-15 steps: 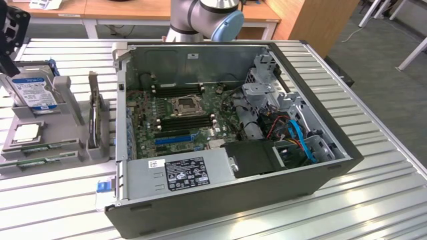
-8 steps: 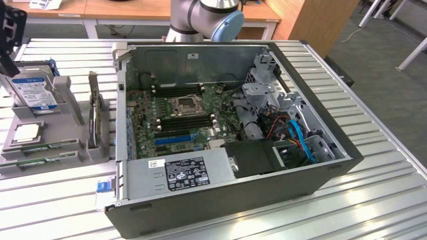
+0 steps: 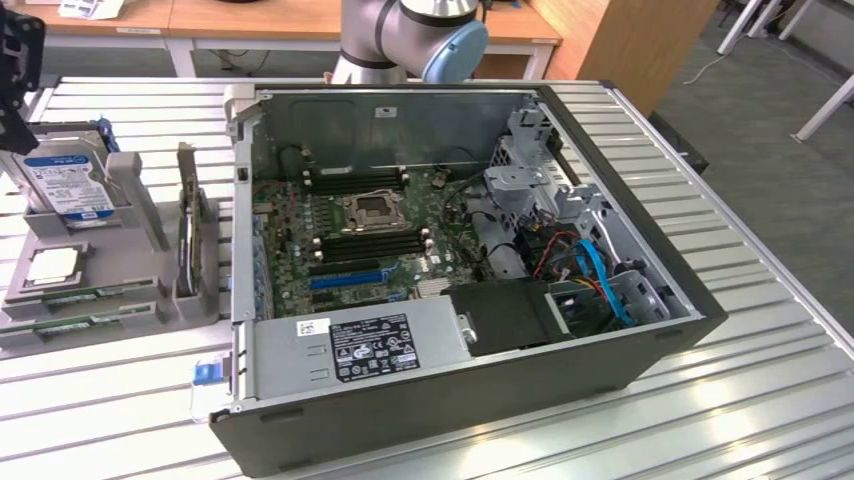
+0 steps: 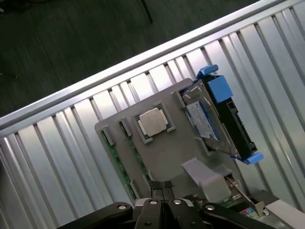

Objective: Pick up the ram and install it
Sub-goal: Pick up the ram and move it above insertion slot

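**Nothing picked up yet**

The black two-finger gripper [image 4: 162, 187] hangs above the grey plastic parts holder [image 4: 167, 152], fingers pressed together with nothing between them. The ram, a long thin green circuit-board stick [image 4: 116, 160], lies in a slot along the holder's edge, probably kept there for easy reach. The open black computer case [image 3: 400, 440] stands just beside.

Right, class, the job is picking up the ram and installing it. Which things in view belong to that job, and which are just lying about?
Belong to the job:
ram
motherboard
gripper, shut and empty

Just lying about:
processor chip
hard drive
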`<state>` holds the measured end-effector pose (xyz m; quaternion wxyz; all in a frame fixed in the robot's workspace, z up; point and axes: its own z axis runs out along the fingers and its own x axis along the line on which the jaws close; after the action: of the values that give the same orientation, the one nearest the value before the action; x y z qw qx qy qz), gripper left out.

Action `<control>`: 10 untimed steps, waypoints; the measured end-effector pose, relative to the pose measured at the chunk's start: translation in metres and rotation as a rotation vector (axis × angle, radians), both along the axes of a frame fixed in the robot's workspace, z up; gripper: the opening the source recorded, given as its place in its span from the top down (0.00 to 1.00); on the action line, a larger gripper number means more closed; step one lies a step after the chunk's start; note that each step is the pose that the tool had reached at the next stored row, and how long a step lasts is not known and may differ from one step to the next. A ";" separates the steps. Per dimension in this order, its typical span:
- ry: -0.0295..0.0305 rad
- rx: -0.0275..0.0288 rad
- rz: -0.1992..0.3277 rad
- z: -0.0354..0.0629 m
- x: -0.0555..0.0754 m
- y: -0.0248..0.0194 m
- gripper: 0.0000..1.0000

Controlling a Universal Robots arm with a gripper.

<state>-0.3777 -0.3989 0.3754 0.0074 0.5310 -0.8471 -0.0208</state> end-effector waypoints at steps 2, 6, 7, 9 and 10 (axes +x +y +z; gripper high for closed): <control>-0.0001 0.0000 0.037 -0.0001 0.000 0.0000 0.90; 0.0000 0.0001 0.106 -0.0003 0.000 0.0000 0.90; 0.0000 0.0000 0.123 -0.0003 0.000 0.0000 0.90; 0.0000 0.0000 0.160 -0.0004 0.000 0.0000 0.90; 0.0000 0.0000 0.178 -0.0005 0.000 0.0000 0.90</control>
<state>-0.3777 -0.3989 0.3749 0.0092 0.6040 -0.7966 -0.0201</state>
